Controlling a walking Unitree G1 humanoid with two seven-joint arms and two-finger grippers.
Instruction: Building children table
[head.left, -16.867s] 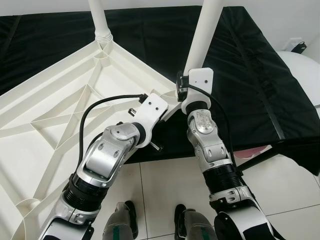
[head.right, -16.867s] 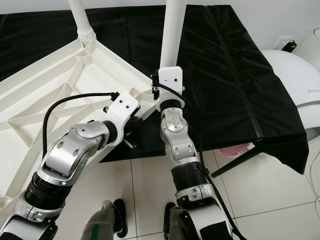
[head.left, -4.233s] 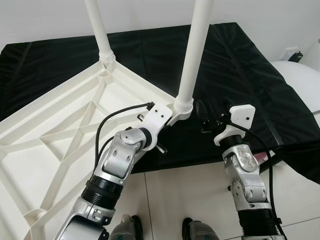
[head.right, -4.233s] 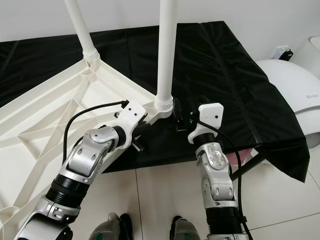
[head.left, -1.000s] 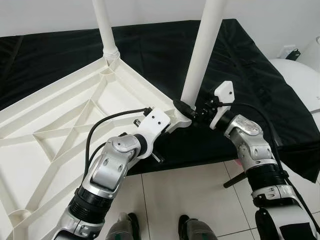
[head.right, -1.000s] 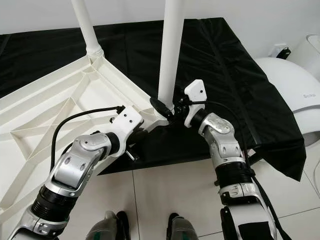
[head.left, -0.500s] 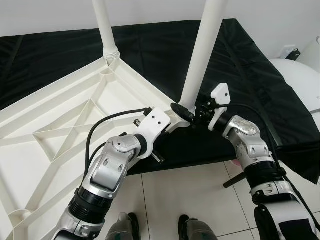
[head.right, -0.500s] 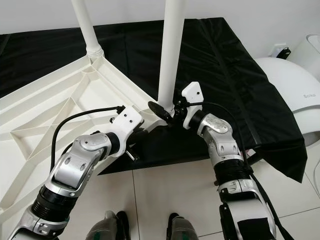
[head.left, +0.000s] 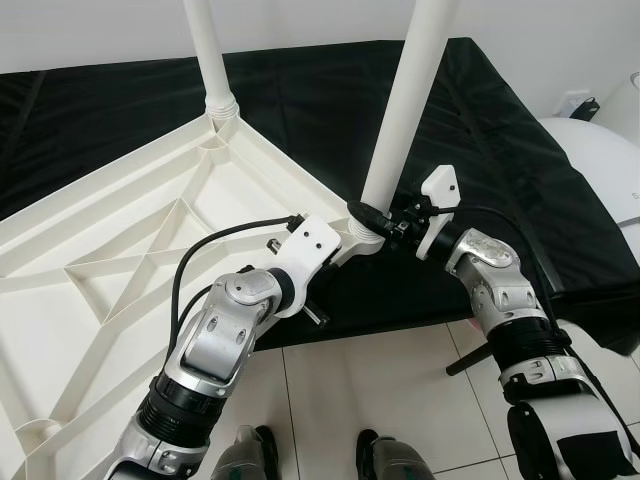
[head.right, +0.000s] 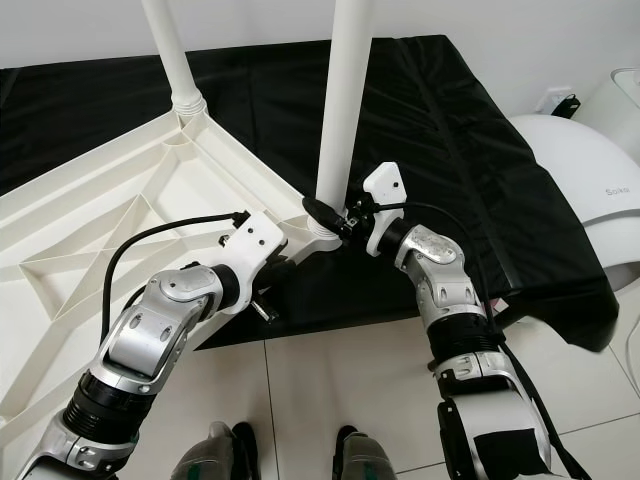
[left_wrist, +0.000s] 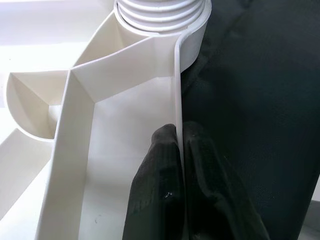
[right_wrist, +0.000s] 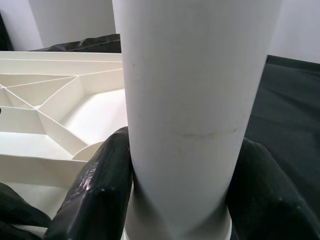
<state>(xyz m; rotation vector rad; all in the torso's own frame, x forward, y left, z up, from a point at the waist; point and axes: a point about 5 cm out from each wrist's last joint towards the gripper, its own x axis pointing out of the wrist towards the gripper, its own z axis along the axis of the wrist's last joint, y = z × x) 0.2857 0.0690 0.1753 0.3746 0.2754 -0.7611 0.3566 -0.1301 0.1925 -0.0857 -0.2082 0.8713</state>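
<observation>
A white plastic tabletop (head.left: 130, 260) lies upside down, ribs up, on a black cloth (head.left: 300, 110). Two white legs stand upright in its corners: a far leg (head.left: 205, 50) and a near leg (head.left: 410, 110). My left gripper (left_wrist: 179, 135) is shut on the thin rim of the tabletop just beside the near leg's threaded socket (left_wrist: 160, 10). My right gripper (head.left: 375, 218) reaches in from the right, and its two fingers (right_wrist: 100, 190) press on either side of the near leg (right_wrist: 195, 90) just above the socket.
The black cloth covers a low stand whose front edge hangs over the tiled floor (head.left: 380, 390). A dark strut (head.left: 468, 358) slants down under it at the right. A white rounded appliance (head.left: 605, 150) stands at far right. My feet (head.left: 385, 460) are below.
About four seconds ago my right gripper stood off to the right of the near leg; it has since swung in and closed on its base. In the last second it has barely moved. The left gripper has kept its hold.
</observation>
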